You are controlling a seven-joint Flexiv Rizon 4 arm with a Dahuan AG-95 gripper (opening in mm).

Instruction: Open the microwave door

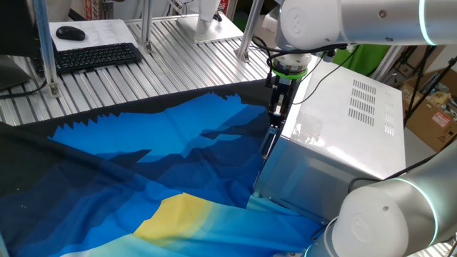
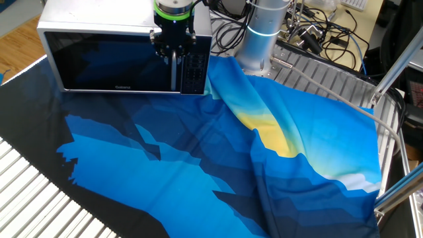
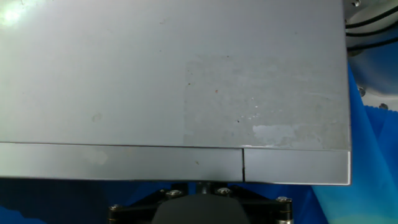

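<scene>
The end effector (image 2: 174,58) hangs straight down in front of the microwave door (image 2: 109,63), right at the slim vertical handle (image 2: 175,74) near the door's edge beside the control panel (image 2: 193,71). In the other fixed view its dark body sits over the handle bar and the fingertips seem to straddle it, but whether they are pressed onto the bar or only spread around it cannot be told from any view; the hand view shows only the flat silver top of the microwave (image 3: 174,74) and the seam where the door meets the panel, with the fingers hidden below.

The microwave (image 1: 343,121) stands at one edge of the desk, on a blue and yellow cloth (image 2: 218,152), and the door looks fully shut, flush with the front.

Judging from this, the step in hand is securing the handle before pulling. To do it well, the fingers should close firmly on the bar, about mid-height, so it cannot slip out. The pull should then follow the arc of the door about its hinge on the side away from the handle, with the wrist turning as the door swings, not a straight drag outward. A straight or jerky pull could slide the whole oven across the loose cloth instead of releasing the latch, so a steady, moderate force seems wise.
</scene>
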